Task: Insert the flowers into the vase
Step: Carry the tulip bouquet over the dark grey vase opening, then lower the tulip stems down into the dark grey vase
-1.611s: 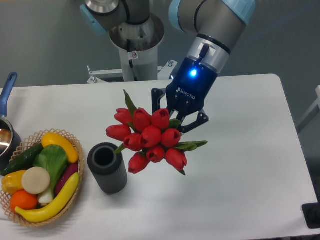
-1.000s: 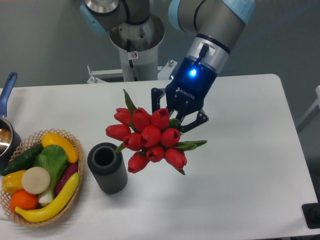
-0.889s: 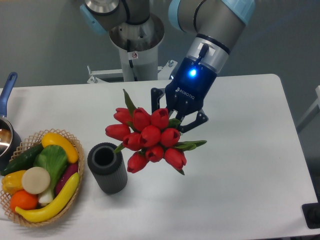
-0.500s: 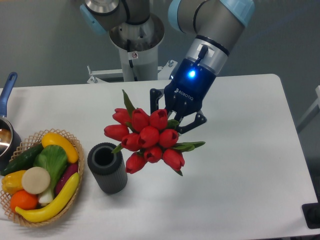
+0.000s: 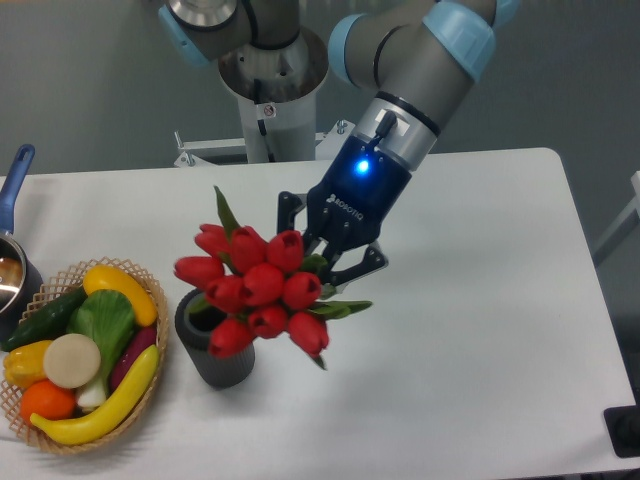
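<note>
Two black fingers (image 5: 352,272) of our gripper (image 5: 330,255) are closed around the stems of the red tulip bunch (image 5: 255,290), though the blooms hide the exact contact. We hold the flowers tilted, heads toward the camera and lower left, leaves poking out at top and right. Their lowest blooms overlap the mouth of the dark grey ribbed vase (image 5: 215,360), which stands upright on the white table (image 5: 480,330). Behind the fingers, the gripper's dark blue body shows a lit blue light, and the grey wrist with its pale blue cap slopes up to the right. Left of the vase sits the wicker basket (image 5: 45,425) of toy vegetables.
</note>
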